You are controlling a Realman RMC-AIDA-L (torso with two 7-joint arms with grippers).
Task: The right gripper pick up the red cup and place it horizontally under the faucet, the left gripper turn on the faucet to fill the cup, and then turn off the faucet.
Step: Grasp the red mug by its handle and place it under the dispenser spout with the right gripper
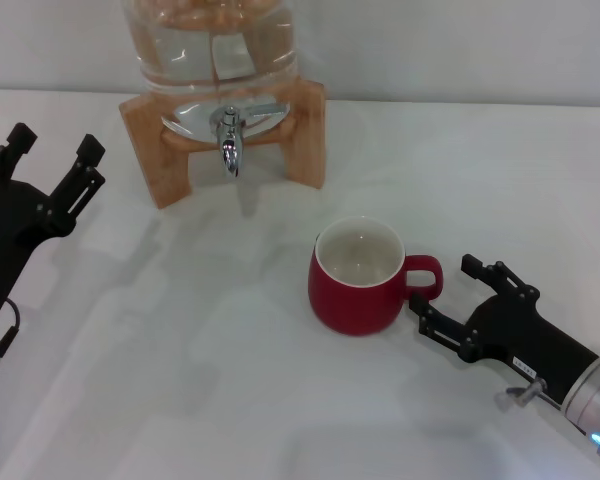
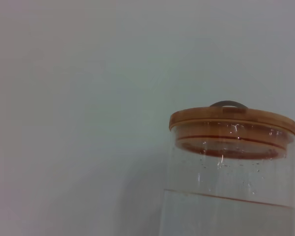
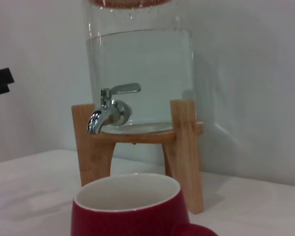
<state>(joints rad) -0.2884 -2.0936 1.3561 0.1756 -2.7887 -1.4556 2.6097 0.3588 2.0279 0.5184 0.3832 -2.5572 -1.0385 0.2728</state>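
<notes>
— Black fingers on the right hand (image 1: pixel 438 292): how wide were they?

— Spread apart, one finger (image 1: pixel 490 272) above and beyond the handle's level, the other (image 1: pixel 435 325) low beside the cup's base. The hand lay near the counter, just right of the cup (image 1: pixel 358 277), its tips close to the handle (image 1: pixel 424 276). It held nothing.

— And the left hand (image 1: pixel 55 162)?

— Off at the left edge, well away from the faucet (image 1: pixel 229 135), fingers spread and empty, pointing toward the back wall.

— How did the cup look?

— Glossy red, white inside, upright on the counter with its loop handle turned toward the right hand. I could not make out any water in it. It stood in front of the stand (image 1: pixel 305 135) and to the right of the spout, not beneath it.

— The faucet?

— Chrome, with its lever on top, sticking out from the bottom of the jar (image 3: pixel 140 73). The jar sat on a wooden stand and was largely full of clear water; the left wrist view showed a wooden lid (image 2: pixel 232 120) with a grey metal loop on top.

— The surroundings?

— White counter (image 1: pixel 180 380), soft shadows by the stand and cup, and a plain pale wall (image 2: pixel 78 98) behind.
</notes>
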